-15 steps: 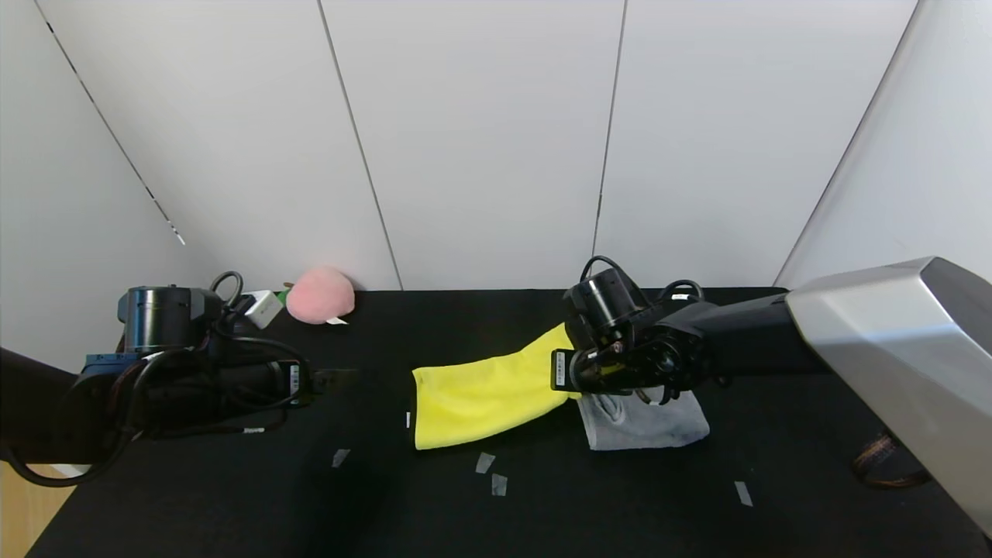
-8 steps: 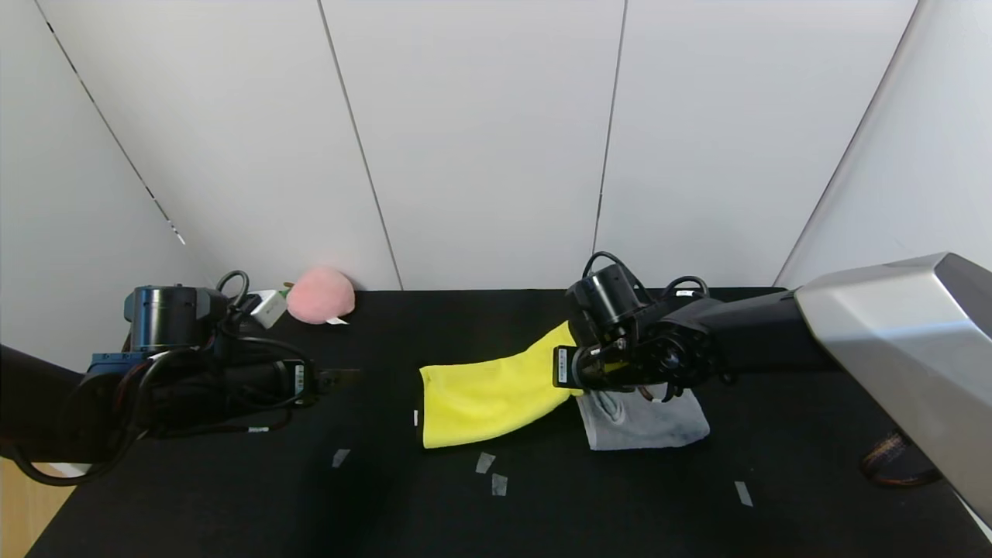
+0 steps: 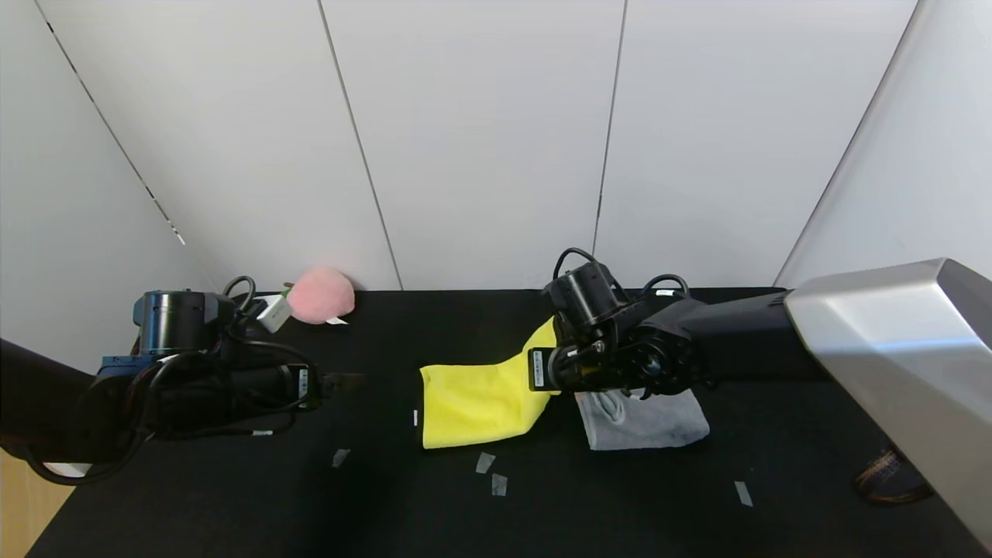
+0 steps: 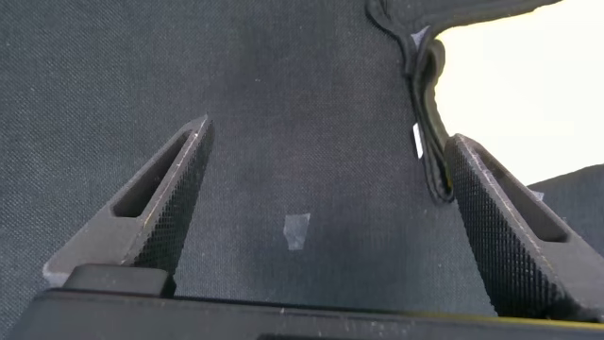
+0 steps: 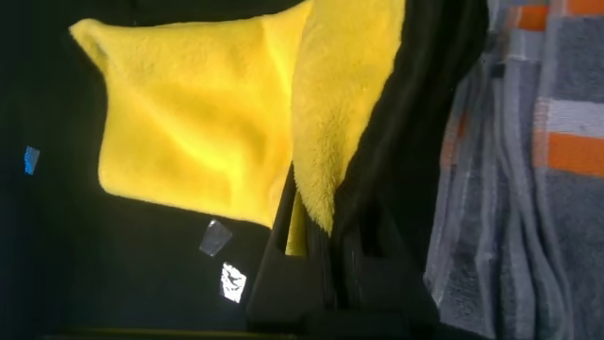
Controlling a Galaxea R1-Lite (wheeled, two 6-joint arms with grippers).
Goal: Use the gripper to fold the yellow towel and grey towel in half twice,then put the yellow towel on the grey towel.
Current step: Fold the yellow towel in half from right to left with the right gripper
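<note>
Carrying one end of the yellow towel (image 3: pixel 477 403) up off the black table (image 3: pixel 232 496), clamped tight in the right gripper (image 3: pixel 552 370) — lifted presumably so that the held end can be laid back over the part resting flat, making the next fold. Seen from the head: free end of that towel flat on the table, just left of the grey towel (image 3: pixel 647 422); held end raised above the grey towel's left edge. Lies already bunched into a compact fold under the right arm, ready, it seems, to take the yellow one on top later. Hovers well to the left of the yellow towel, left gripper (image 3: pixel 345 381) spread wide and empty — likely waiting to pin or catch the free edge. Pink plush toy (image 3: pixel 320 294) far behind and to the left, against the wall, out of play.

From the left wrist: both open fingers (image 4: pixel 160 203) over bare table, black-edged corner of the yellow towel (image 4: pixel 528 85) near one fingertip, apart from it.

From the right wrist: yellow plush (image 5: pixel 198 123) pinched between shut fingers, draped down; orange-striped grey towel (image 5: pixel 557 161) just beside the grip.
</note>
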